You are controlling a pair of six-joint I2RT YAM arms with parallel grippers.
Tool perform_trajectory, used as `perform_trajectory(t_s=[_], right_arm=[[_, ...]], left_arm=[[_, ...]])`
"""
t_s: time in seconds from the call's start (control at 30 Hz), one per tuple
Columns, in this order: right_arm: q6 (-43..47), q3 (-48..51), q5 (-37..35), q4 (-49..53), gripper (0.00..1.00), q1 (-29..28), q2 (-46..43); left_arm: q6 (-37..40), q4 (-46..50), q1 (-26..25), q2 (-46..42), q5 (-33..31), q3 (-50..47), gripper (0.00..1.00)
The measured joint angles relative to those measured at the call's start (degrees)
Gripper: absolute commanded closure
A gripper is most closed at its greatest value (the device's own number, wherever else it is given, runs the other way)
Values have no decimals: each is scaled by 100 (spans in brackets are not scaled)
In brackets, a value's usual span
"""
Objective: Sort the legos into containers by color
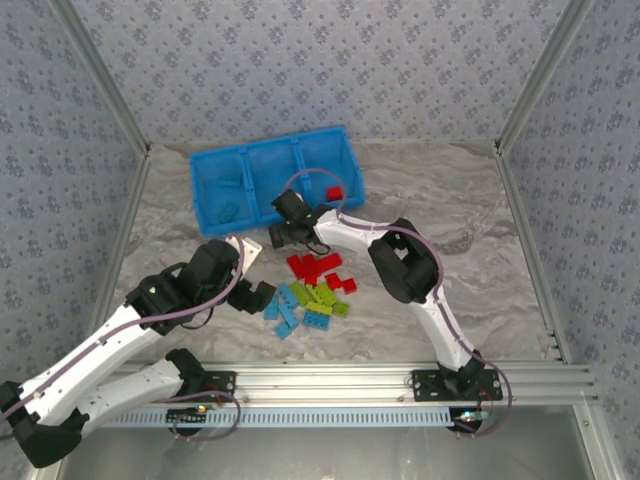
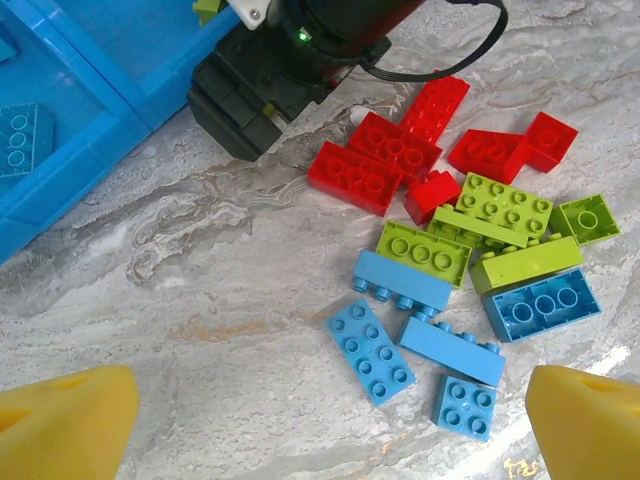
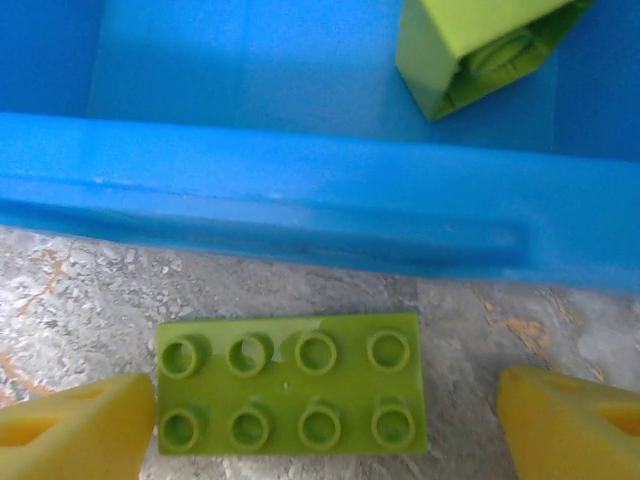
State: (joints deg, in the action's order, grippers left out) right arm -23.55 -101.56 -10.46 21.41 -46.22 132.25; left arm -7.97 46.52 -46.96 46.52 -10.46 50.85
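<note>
Most of the legos [image 1: 315, 285] sit in a loose heap on the desk [image 1: 470, 220] in front of the blue tray [image 1: 205, 165], reds toward the tray, greens & blues nearer the arms. A red brick [image 1: 334, 193] lies in the tray's right compartment, a blue brick [image 2: 20, 140] in the left one. Right tool [image 3: 325, 435] is released, fingers spread either side of a flat green 2x4 brick [image 3: 290, 385] that lies on the desk just outside the tray's front wall [image 3: 300, 200], i.e. not in a container. A second green brick [image 3: 480, 50] rests tilted inside, beyond that wall. Left tool [image 2: 325, 430] is wide open too, nothing btw. its fingers, hovering by the blue bricks [image 2: 450, 352] at the heap's near edge. Risks, as I judge them: the 2x4 sits so close to the wall that a lift w/o clearance could catch the rim and shove the tray or drop the brick. Its left finger looks nearer the brick than the right, so closing may slide it sideways first. Blues are packed against greens (some overlapping), so a pinch there could take two or scatter the heap. The arms work close together, contact possible. Hard to tell: which compartment holds the tilted green, how many blues lie blue-on-blue in the tray, and what sits under other bricks.
</note>
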Motion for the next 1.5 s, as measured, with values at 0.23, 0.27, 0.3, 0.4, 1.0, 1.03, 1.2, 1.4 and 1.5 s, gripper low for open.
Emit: perform_trajectory(t_s=[0.23, 0.27, 0.3, 0.4, 1.0, 1.03, 1.2, 1.4, 1.5], right_arm=[[-17, -114, -83, 107, 38, -7, 68], [-33, -114, -76, 98, 40, -9, 66], [-50, -111, -76, 74, 41, -15, 66], [-63, 26, -70, -74, 40, -37, 2], [623, -118, -210, -319, 39, 17, -1790], [673, -503, -227, -295, 39, 59, -1528], [804, -2457, -227, 240, 38, 282, 15], [872, -5115, -114, 1567, 25, 435, 1888], [896, -6625, -50, 2343, 16, 437, 2682]], left_arm=[[4, 2, 0, 7, -2, 0, 1], [4, 2, 2, 7, -2, 0, 1], [4, 2, 2, 7, -2, 0, 1], [4, 2, 2, 0, -2, 0, 1], [-2, -50, 245, -789, -109, -28, 1], [-4, -61, 278, -833, -105, -50, 1], [-17, -125, 428, -855, -20, -68, 1], [-20, -151, 487, -741, 68, -68, 1], [-20, -151, 496, -741, 68, -68, 1]])
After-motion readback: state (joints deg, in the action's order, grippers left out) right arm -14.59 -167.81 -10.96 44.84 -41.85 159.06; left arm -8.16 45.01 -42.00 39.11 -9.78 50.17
